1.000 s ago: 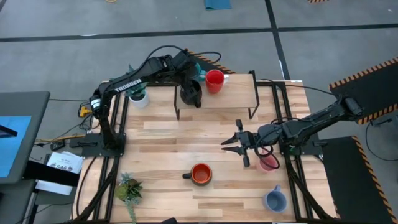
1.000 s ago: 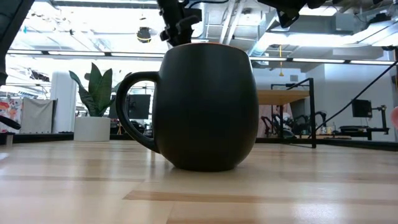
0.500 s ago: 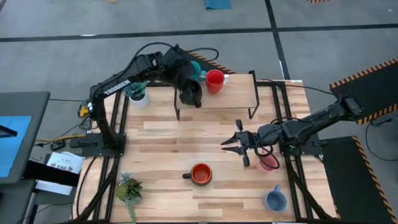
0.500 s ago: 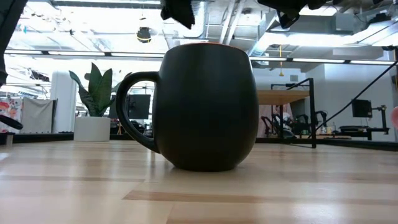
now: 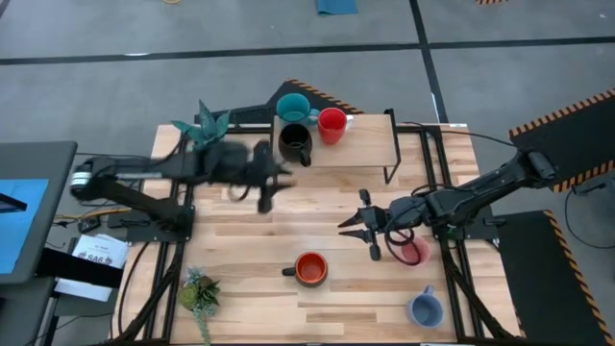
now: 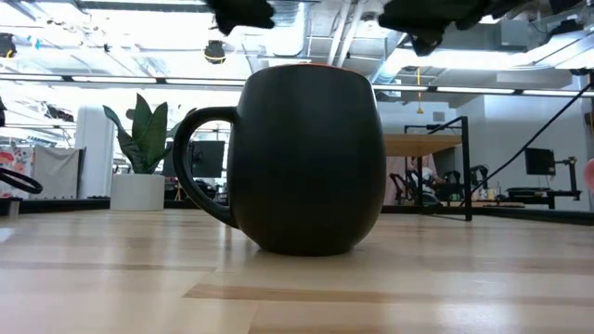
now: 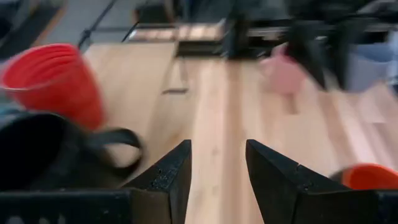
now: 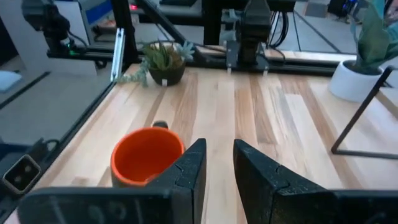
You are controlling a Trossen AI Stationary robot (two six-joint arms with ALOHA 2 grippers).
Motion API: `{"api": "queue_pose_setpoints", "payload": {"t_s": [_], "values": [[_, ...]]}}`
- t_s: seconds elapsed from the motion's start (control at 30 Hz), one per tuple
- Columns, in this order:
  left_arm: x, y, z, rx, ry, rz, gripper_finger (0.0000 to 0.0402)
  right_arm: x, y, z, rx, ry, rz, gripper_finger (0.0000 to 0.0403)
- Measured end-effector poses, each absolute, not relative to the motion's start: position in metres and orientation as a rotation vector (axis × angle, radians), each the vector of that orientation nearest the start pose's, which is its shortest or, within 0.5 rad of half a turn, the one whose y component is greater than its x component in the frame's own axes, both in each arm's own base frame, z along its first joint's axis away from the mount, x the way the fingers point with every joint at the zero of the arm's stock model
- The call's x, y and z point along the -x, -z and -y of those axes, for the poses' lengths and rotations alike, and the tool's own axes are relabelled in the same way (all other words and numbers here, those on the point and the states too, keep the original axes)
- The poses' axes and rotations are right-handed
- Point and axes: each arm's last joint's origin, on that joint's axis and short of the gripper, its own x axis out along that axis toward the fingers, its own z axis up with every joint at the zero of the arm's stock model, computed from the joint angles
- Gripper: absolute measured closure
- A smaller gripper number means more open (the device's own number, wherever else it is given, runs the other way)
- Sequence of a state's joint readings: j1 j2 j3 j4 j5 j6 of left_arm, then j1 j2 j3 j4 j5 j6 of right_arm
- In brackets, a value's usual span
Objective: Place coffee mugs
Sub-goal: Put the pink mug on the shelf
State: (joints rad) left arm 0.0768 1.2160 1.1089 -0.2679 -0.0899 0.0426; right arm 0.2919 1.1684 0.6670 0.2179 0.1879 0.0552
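Note:
The teal mug (image 5: 291,107), red mug (image 5: 332,125) and black mug (image 5: 295,144) stand on the raised wooden shelf (image 5: 365,149) at the table's far side. The orange mug (image 5: 310,269) stands upright near the middle of the near side and fills the low view (image 6: 311,158), dark against the light. The pink mug (image 5: 415,252) and light blue mug (image 5: 424,309) stand at the near right. My left gripper (image 5: 266,192) is open, in front of the shelf and to the left of the black mug (image 7: 43,155). My right gripper (image 5: 357,231) is open and hangs above the table, left of the pink mug, pointing past the orange mug (image 8: 146,155).
A white pot with a green plant (image 5: 206,125) stands at the far left, partly under my left arm. A small succulent (image 5: 199,291) sits at the near left corner. Bare wood lies between the shelf's black legs (image 5: 392,163) and the orange mug.
My left gripper has swung fast away from the black mug on the shelf, toward the table's near left, and its arm has folded down toward the left edge. The black mug stays upright on the shelf. My right gripper has edged slightly toward the orange mug.

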Motion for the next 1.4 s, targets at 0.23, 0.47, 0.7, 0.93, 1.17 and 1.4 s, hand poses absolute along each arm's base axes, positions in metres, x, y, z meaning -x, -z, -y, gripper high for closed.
{"api": "queue_pose_setpoints", "payload": {"t_s": [0.23, 0.47, 0.7, 0.93, 1.17, 1.4], "values": [[-0.21, -0.264, 0.013, -0.042, -0.027, -0.025, 0.0264, -0.26, -0.245, -0.061, 0.001, -0.056, -0.251, 0.0296], [-0.164, -0.222, 0.017, 0.007, -0.075, 0.291, 0.0264, -0.273, -0.235, -0.057, -0.101, -0.02, -0.239, 0.0296], [-0.16, -0.234, 0.013, -0.006, -0.088, 0.315, 0.0264, -0.287, -0.25, -0.057, -0.359, -0.119, -0.263, 0.0292], [-0.172, -0.232, 0.014, 0.014, -0.068, 0.007, 0.0264, -0.307, -0.276, -0.092, -0.246, -0.184, -0.62, 0.0255], [-0.173, -0.231, 0.014, 0.025, -0.093, -0.038, 0.0264, -0.278, -0.272, -0.096, -0.211, 0.076, -1.282, 0.0225], [-0.173, -0.231, 0.014, 0.038, -0.09, -0.038, 0.0264, -0.231, -0.274, -0.099, -0.303, 0.382, -1.565, 0.022]]}}
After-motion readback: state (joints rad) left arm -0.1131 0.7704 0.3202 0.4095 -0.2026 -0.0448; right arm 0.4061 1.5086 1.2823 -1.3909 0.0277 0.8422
